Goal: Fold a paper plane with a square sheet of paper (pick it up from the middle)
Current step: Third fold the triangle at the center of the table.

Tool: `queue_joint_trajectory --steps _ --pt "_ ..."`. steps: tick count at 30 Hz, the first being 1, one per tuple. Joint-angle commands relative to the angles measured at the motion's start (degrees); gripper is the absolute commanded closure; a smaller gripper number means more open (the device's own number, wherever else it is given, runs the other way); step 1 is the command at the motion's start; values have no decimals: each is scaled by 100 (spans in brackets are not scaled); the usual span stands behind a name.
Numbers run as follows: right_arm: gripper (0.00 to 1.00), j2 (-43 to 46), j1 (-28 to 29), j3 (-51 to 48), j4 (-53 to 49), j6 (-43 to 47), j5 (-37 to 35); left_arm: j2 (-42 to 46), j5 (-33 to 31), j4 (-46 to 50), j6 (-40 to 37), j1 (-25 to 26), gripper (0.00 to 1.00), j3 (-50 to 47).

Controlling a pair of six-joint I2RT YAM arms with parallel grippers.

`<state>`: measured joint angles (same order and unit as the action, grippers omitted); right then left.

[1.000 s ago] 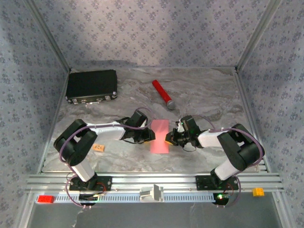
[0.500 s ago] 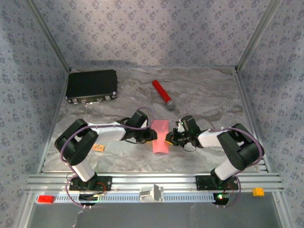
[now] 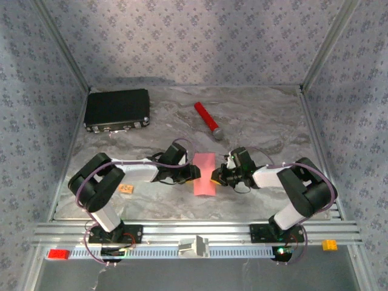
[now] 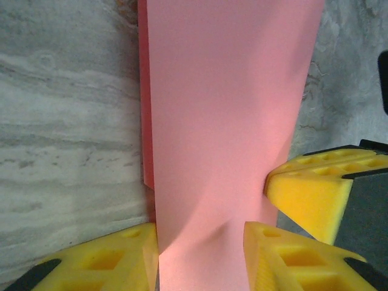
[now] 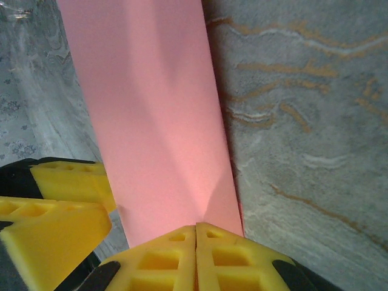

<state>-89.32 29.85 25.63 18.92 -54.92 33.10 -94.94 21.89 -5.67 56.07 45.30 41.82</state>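
Note:
The square sheet of paper (image 3: 204, 174), pink-red and folded into a long narrow strip, lies mid-table between both grippers. My left gripper (image 3: 193, 173) stands at its left edge. In the left wrist view the paper (image 4: 224, 121) runs between that gripper's (image 4: 200, 260) parted yellow fingers (image 4: 121, 257), which stand open at either side of the strip. My right gripper (image 3: 216, 176) is at the right edge. Its fingers (image 5: 176, 254) are pressed together, shut on the paper's (image 5: 151, 109) near edge, which puckers at the pinch (image 5: 195, 233).
A black case (image 3: 117, 109) sits at the back left. A red cylinder with a grey tip (image 3: 207, 120) lies behind the paper. A small tan block (image 3: 126, 188) rests near the left arm. A metal rail (image 3: 194, 230) borders the front; patterned walls enclose the table.
The left gripper pushed against the paper's left edge, buckling the strip narrower, then eased back; its jaws have widened a little. The right gripper stayed pinched on the paper.

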Motion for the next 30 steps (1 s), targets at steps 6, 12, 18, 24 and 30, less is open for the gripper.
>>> queue_joint_trajectory --steps 6,12,18,24,30 --pt "91 -271 -69 -100 -160 -59 -458 347 9 -602 241 -94 58 -321" --pt "91 -283 -75 -93 -156 -79 -459 329 175 -976 354 -150 59 -469" --pt "90 -286 -75 -97 -152 -86 -445 244 307 -1295 462 -165 61 -542" --pt "90 -256 -76 -95 -151 -82 -454 247 307 -1664 584 -188 62 -696" --pt "90 -250 -84 -107 -147 -95 -455 186 377 -1941 666 -235 62 -789"
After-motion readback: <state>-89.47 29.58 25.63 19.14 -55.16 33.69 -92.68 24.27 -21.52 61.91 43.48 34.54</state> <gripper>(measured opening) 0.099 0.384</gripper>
